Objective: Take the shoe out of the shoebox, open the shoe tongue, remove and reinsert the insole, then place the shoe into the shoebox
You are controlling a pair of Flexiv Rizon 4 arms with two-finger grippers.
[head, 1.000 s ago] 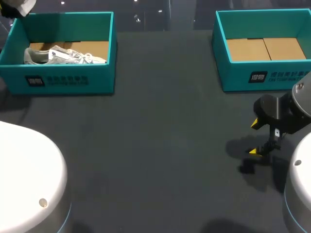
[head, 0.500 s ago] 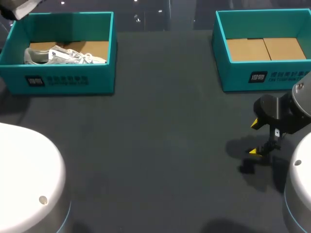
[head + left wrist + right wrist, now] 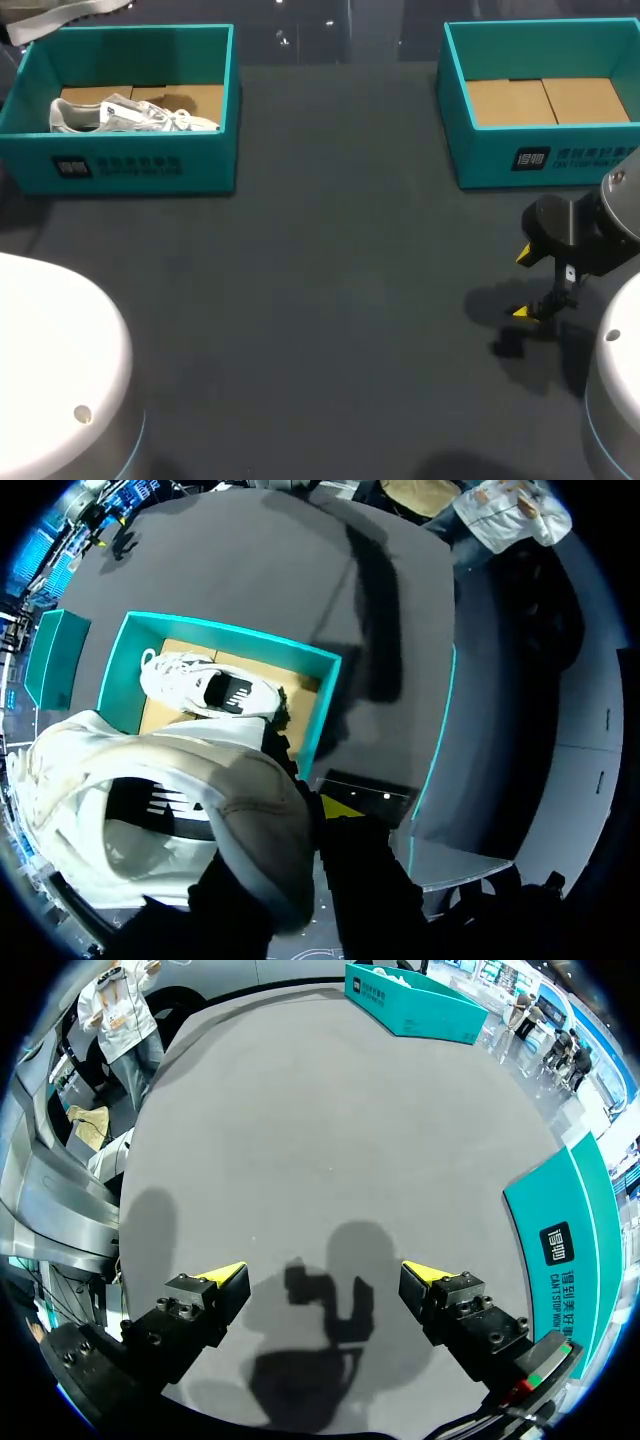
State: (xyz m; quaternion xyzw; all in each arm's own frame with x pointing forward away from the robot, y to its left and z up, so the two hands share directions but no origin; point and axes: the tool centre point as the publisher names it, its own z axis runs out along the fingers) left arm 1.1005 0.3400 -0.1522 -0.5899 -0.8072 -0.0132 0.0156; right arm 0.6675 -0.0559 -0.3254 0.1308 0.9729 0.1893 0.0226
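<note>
A white shoe [image 3: 170, 800] hangs above the left teal shoebox [image 3: 240, 636], and my left gripper [image 3: 310, 812] is shut on its heel end. In the head view only an edge of this held shoe [image 3: 70, 14] shows, behind the left shoebox [image 3: 130, 165]. A second white shoe [image 3: 130, 115] stands upright inside that box, also seen as the shoe [image 3: 205, 685] under the held one. My right gripper [image 3: 523, 282] stays low over the table at the right, open, with nothing between its fingers [image 3: 225, 1273].
A second teal shoebox [image 3: 540, 160] with a bare cardboard floor stands at the back right, close behind my right gripper; its wall [image 3: 575, 1240] shows beside that gripper. Dark table spreads between the two boxes.
The held shoe has shifted to the right behind the left box, with more of it now showing in the head view. The right arm has not moved.
</note>
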